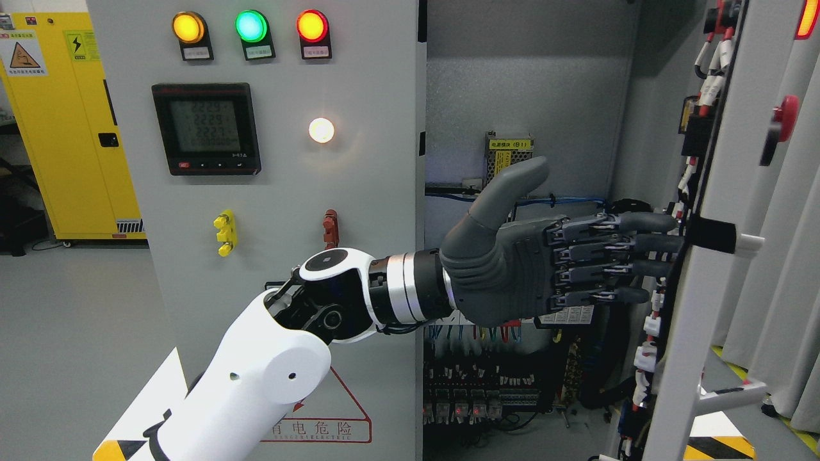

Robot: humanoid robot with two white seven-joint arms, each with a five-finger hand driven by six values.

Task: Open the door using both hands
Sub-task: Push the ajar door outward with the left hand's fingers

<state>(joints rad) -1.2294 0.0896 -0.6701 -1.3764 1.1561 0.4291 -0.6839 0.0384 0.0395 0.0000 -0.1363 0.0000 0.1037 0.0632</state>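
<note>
My left hand [576, 256] reaches across from the lower left, flat, with its grey fingers [634, 246] stretched out and the thumb raised. The fingertips touch the inner face of the right cabinet door [711, 282], which stands swung open, seen nearly edge-on. That door carries wiring on its inside, a black knob [721, 235] and a red button [783, 125] on its front. The left cabinet door [275, 192] is closed, with four lamps, a digital meter [206, 128] and two small handles. The right arm does not show.
The open cabinet interior [512, 358] holds terminal rows, blue wires and a power module with a yellow label. A yellow storage cabinet [70, 121] stands at the far left. Grey curtains hang at the right. Black-yellow floor tape [717, 448] lies at the lower right.
</note>
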